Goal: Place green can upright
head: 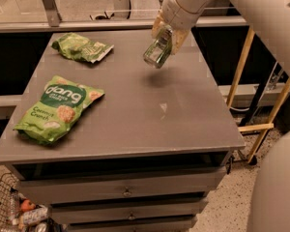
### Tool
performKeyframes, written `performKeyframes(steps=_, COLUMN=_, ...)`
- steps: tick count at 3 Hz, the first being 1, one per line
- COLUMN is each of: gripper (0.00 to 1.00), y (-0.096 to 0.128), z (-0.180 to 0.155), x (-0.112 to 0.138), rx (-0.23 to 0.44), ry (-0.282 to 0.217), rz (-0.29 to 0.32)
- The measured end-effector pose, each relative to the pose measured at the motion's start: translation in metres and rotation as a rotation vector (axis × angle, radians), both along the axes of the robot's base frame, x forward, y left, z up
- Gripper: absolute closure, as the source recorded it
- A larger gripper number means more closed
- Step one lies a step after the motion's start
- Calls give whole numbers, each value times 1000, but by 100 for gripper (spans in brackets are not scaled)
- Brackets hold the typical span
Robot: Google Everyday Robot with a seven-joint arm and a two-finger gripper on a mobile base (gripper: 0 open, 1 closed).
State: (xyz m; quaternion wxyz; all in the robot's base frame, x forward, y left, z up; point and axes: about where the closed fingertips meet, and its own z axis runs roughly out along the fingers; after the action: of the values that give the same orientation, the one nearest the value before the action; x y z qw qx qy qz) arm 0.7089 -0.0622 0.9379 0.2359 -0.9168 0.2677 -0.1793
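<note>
1. Above the far right of the table [135,111], my gripper [167,36] is clamped on the green can [157,53], holding its upper end.
2. The can hangs tilted, lower end toward the left, clear of the tabletop.
3. I judge it light, thin-walled and slick, so a gentle squeeze across the side wall suits it.
4. Well apart on the left lie the dang bag [58,110] and the wrinkly bag [82,47].

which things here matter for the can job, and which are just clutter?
In the job:
- green can, held tilted above the table
- gripper, over the table's far side, shut on the can

Lying about:
- dang bag, front left on the table
- small green bag, back left on the table
</note>
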Motion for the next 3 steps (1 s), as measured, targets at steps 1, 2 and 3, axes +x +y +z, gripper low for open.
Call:
performKeyframes(steps=1, gripper=100, y=-1, z=4, x=0, rx=-47, ry=-47, rz=66)
performKeyframes(steps=2, gripper=100, y=-5, z=17, x=2, rx=-146, ry=-179, rz=196)
performKeyframes(steps=3, gripper=100, y=-7, z=18, x=7, rx=-216, ry=-278, rz=337)
